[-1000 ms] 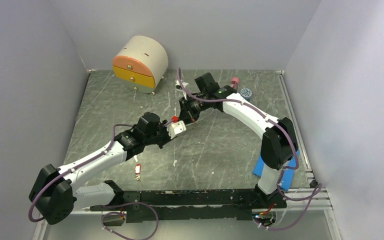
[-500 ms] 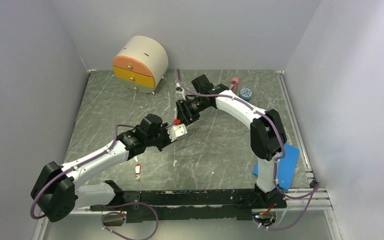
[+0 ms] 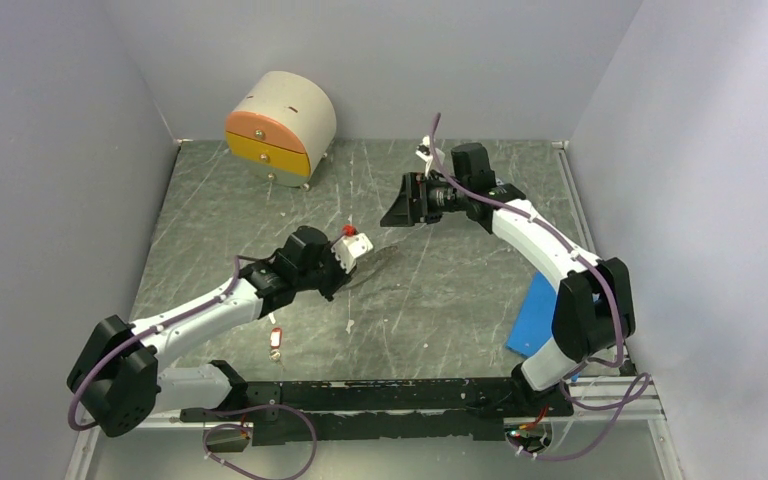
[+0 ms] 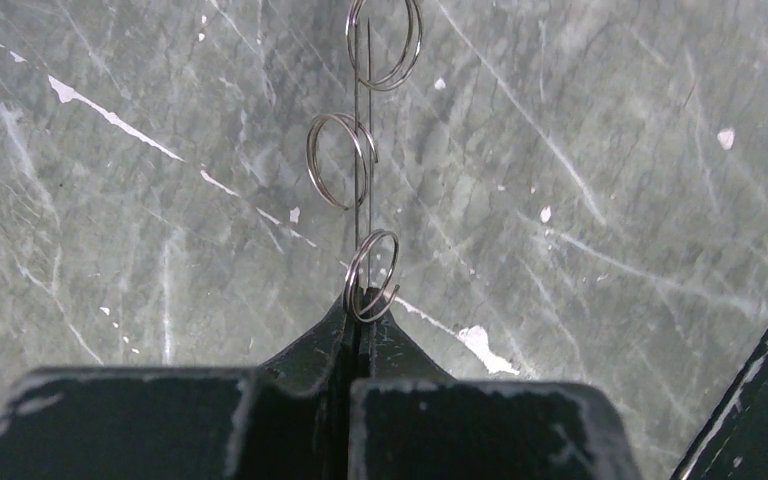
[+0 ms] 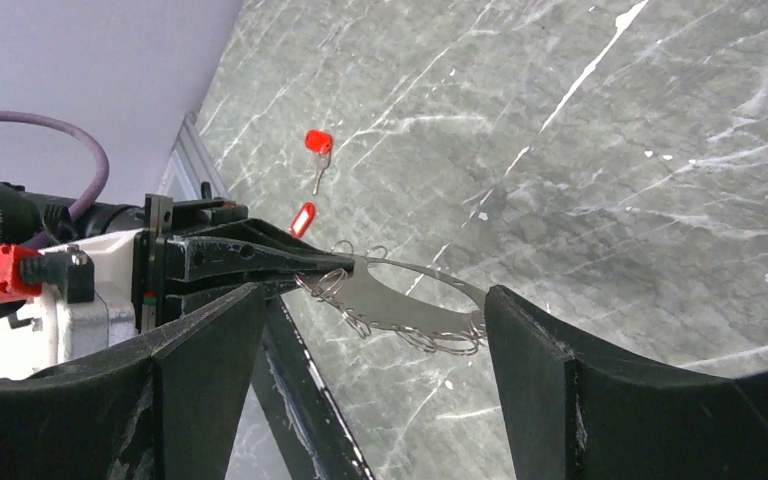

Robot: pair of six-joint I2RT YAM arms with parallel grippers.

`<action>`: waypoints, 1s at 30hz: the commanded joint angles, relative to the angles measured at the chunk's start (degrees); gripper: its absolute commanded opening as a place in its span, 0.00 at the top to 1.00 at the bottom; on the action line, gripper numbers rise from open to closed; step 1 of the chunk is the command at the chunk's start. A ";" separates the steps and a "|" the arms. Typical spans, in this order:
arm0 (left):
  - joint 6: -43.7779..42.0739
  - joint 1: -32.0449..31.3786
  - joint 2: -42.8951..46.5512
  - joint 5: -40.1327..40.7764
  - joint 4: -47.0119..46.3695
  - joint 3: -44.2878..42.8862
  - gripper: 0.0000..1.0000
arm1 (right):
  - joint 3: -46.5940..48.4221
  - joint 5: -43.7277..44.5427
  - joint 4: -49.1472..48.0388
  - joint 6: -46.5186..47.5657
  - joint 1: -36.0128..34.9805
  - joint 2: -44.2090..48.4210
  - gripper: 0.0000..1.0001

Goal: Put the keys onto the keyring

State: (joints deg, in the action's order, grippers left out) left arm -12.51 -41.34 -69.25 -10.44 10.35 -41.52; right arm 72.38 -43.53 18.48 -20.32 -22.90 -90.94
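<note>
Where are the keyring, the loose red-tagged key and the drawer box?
keyring [image 5: 400,297]: right wrist view, hoop beside its small rings.
red-tagged key [image 3: 275,342]: top view, its tag.
drawer box [image 3: 268,152]: top view, yellow drawer front.

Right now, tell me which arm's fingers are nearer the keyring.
Left. The left fingers are shut on the keyring; the right fingers stand open, apart from it, farther back and to the right.

A small rounded chest of drawers [image 3: 280,125] is sitting at the far left corner of the grey marbled table [image 3: 440,300], showing pink and yellow drawer fronts. A flat blue sheet [image 3: 535,312] is lying by the right edge, partly hidden. A white scrap [image 3: 349,326] is lying mid-table.
</note>
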 commanded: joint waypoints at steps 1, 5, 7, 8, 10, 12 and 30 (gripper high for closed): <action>8.86 -0.16 -0.67 0.91 -6.94 -0.06 0.97 | -2.20 -0.75 -5.59 -3.04 -0.17 1.99 0.17; 11.62 -0.17 -0.70 0.58 -9.34 0.65 0.98 | -4.46 -1.29 -6.56 -2.83 -0.34 3.37 0.17; 12.15 -0.19 -0.45 0.51 -9.90 1.18 0.97 | -5.50 -0.51 -6.48 -0.96 -0.68 4.49 0.17; 13.81 -0.15 -0.30 0.51 -10.70 1.44 0.97 | -6.03 0.36 -6.33 0.05 -0.95 5.66 0.17; 15.07 -0.11 0.14 0.75 -12.09 1.97 0.97 | -7.01 2.48 -6.14 2.32 -1.66 7.37 0.16; 15.89 -0.14 0.40 1.04 -12.85 2.43 0.97 | -7.45 4.38 -5.32 4.35 -2.17 8.49 0.14; 16.58 0.12 1.01 1.21 -14.89 3.30 0.97 | -10.81 2.66 -10.62 -3.83 -5.44 7.06 0.34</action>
State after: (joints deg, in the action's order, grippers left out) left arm 2.87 -41.32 -69.95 -9.26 -0.45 -38.28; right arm 63.09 -38.52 13.47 -19.25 -27.83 -83.05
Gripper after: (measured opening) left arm 0.033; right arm 0.703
